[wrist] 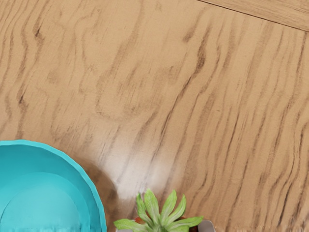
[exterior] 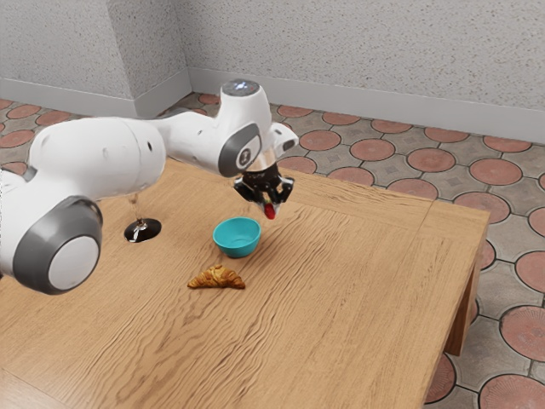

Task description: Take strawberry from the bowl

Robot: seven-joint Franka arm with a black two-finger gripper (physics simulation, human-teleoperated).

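Strawberry (exterior: 270, 212) hangs pinched in claw (exterior: 268, 204)! Exterior view: teal bowl (exterior: 237, 242) at its eight o'clock, croissant (exterior: 216, 279) at bowl's seven.

1. One red strawberry (exterior: 270, 211).
2. One golden-brown croissant (exterior: 216, 279); with the strawberry, that makes two pieces of food.
3. One turquoise bowl (exterior: 237, 237).
4. One stemmed glass (exterior: 142, 230), partly hidden; with the bowl, that makes two vessels.
5. One wooden table (exterior: 358, 290).
6. One white robot arm (exterior: 102, 158).
7. One black two-finger gripper (exterior: 268, 205).

Wall (exterior: 383, 43): speckled grey, turns a corner
Baseboard (exterior: 409, 113): pale
Floor (exterior: 515, 226): reddish rounds among grey-brown tiles
Table (exterior: 366, 290): grained wood
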